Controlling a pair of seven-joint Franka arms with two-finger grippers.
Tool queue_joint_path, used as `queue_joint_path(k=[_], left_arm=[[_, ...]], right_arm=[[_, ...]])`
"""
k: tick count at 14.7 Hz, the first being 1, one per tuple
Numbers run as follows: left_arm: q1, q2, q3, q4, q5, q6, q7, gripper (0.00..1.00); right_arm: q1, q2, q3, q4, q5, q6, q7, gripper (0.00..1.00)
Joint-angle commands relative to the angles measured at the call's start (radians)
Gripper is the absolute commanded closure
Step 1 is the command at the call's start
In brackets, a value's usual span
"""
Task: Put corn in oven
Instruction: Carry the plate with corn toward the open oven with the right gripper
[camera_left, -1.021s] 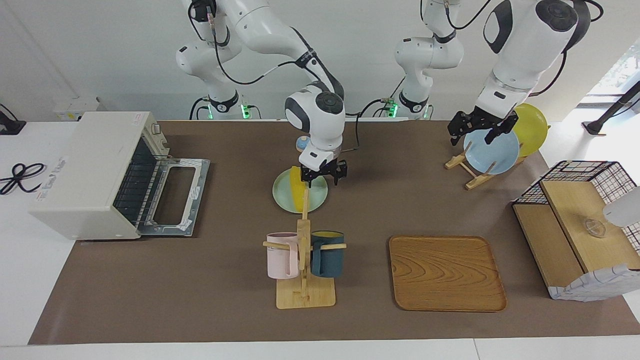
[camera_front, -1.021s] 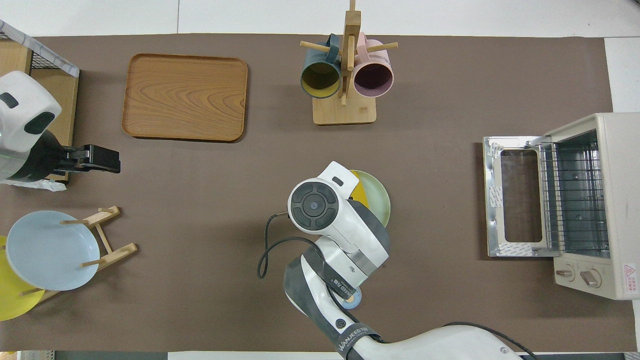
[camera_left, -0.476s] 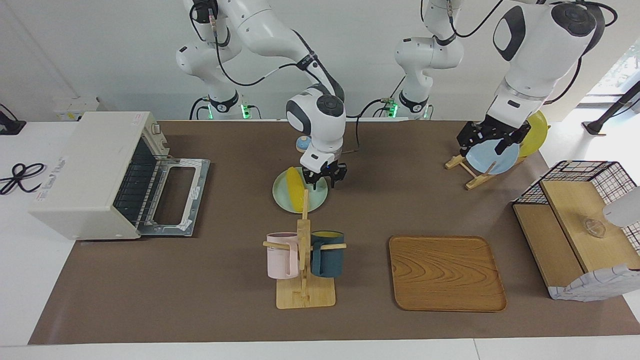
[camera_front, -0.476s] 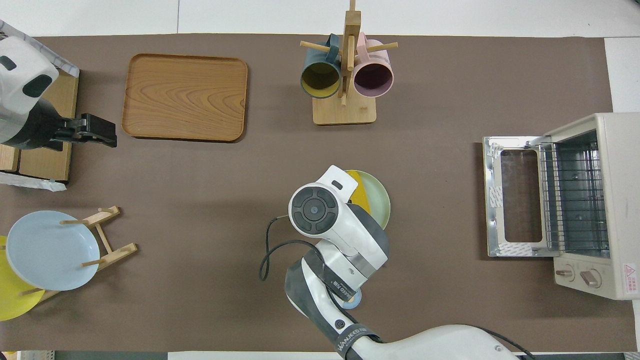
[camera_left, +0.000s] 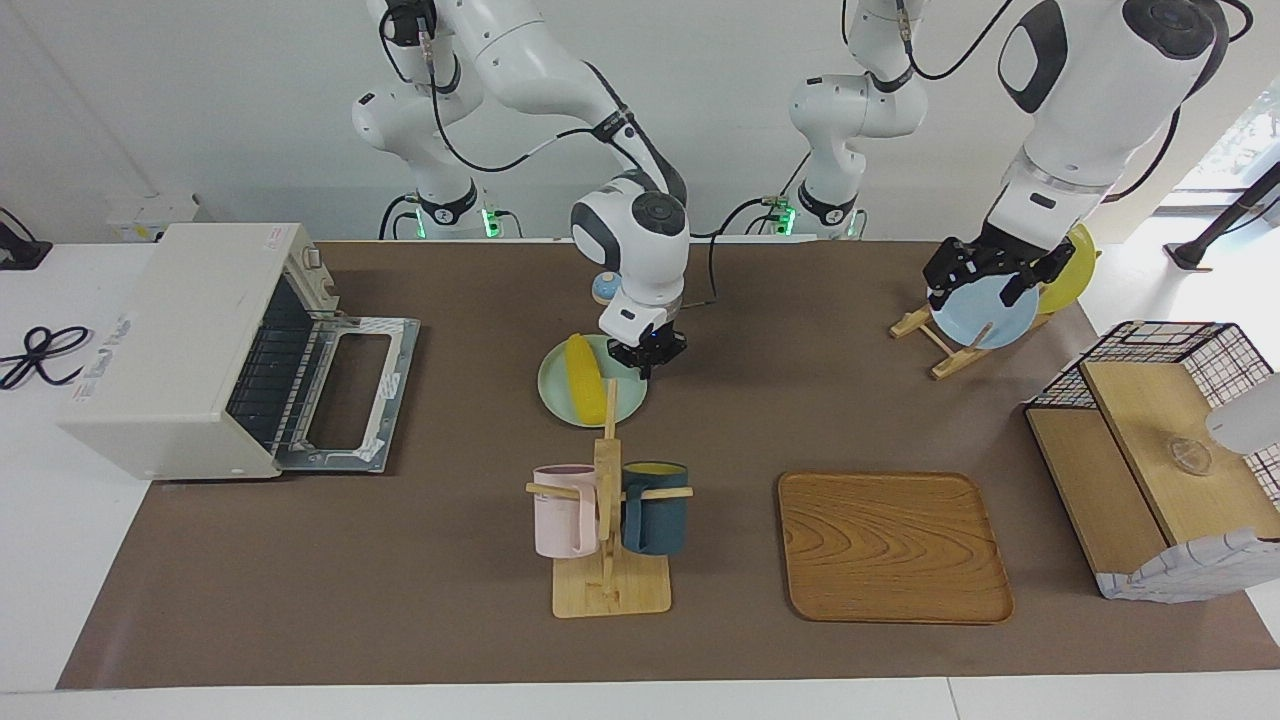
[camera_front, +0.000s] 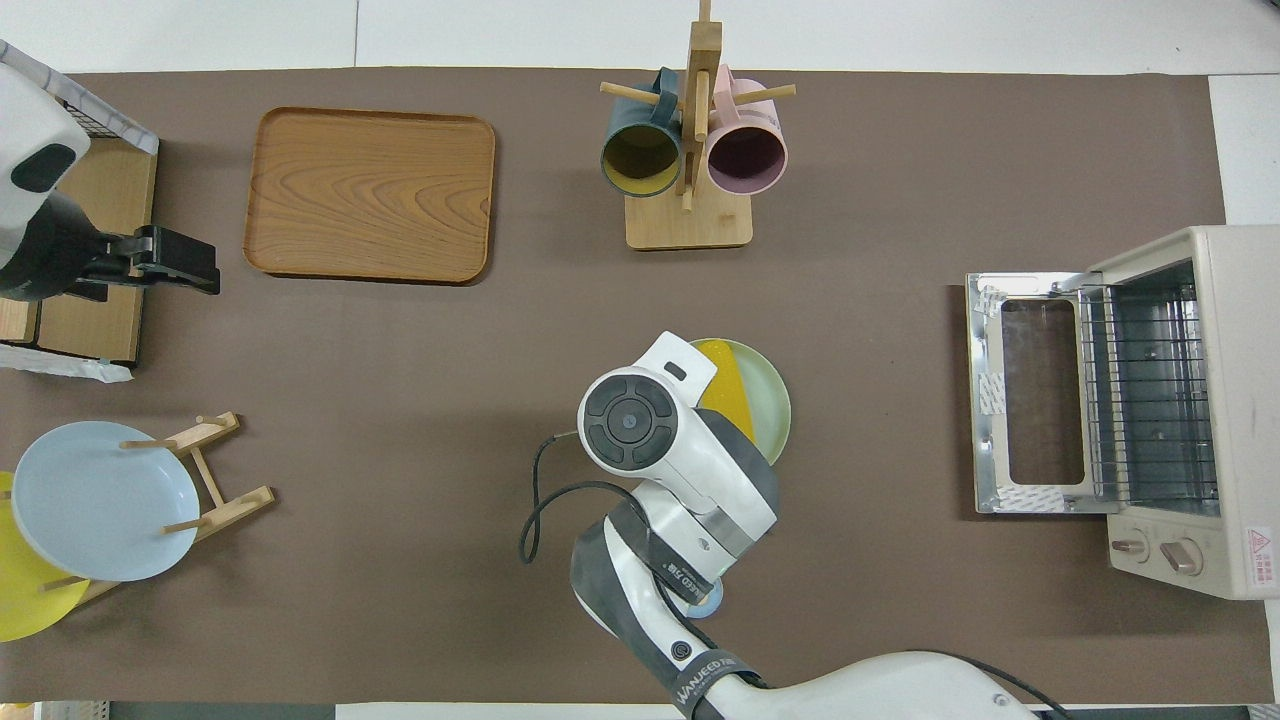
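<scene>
The yellow corn (camera_left: 583, 378) lies on a pale green plate (camera_left: 553, 385) in the middle of the mat; it also shows in the overhead view (camera_front: 722, 385) on the plate (camera_front: 770, 410). My right gripper (camera_left: 647, 362) is low at the plate's rim on the side toward the left arm's end, shut on that rim; its fingers are hidden under the wrist in the overhead view. The cream oven (camera_left: 180, 340) stands at the right arm's end with its door (camera_left: 350, 390) open flat and the wire rack (camera_front: 1150, 400) showing. My left gripper (camera_left: 985, 275) is open and empty, raised near the plate rack.
A mug rack (camera_left: 605, 520) holds a pink and a dark blue mug, farther from the robots than the plate. A wooden tray (camera_left: 893, 545) lies beside it. A plate rack (camera_left: 985, 305) and a basket box (camera_left: 1170, 450) stand at the left arm's end.
My right gripper came down and its fingers closed at the plate's rim. The plate with the corn slid slightly toward the oven. My left gripper drifted toward the basket box.
</scene>
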Motion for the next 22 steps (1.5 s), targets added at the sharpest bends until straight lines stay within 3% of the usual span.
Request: queue_joint_path(k=[1,5,9,13,15,18,20,22], left_arm=[[0.001,-0.045,-0.001,-0.032,0.02,-0.016,0.006,0.0],[0.003,-0.047,0.001,-0.051,0.019,-0.013,0.009,0.0],[0.006,-0.047,0.001,-0.049,0.019,-0.022,0.008,0.0],[0.002,-0.047,-0.001,-0.049,0.019,-0.019,0.003,0.0],[0.002,-0.047,0.001,-0.049,0.019,-0.019,0.003,0.0],[0.012,-0.047,0.001,-0.049,0.019,-0.019,0.001,0.0],[0.016,-0.047,0.002,-0.049,0.019,-0.021,0.001,0.0],[0.016,-0.047,0.002,-0.049,0.019,-0.021,0.001,0.0]], right_arm=[[-0.005,0.005,0.002,0.008,-0.012,-0.002,0.007,1.0],[-0.035,0.022,0.001,0.183,-0.059,-0.229,-0.04,1.0],[-0.054,0.021,-0.001,0.239,-0.188,-0.396,-0.08,1.0],[-0.124,-0.021,-0.004,0.236,-0.243,-0.508,-0.192,1.0],[-0.214,-0.077,-0.004,0.216,-0.251,-0.547,-0.297,1.0],[-0.334,-0.172,-0.002,0.161,-0.246,-0.577,-0.451,1.0],[-0.371,-0.227,-0.004,0.072,-0.243,-0.562,-0.496,1.0],[-0.426,-0.246,-0.004,0.03,-0.246,-0.558,-0.52,1.0]])
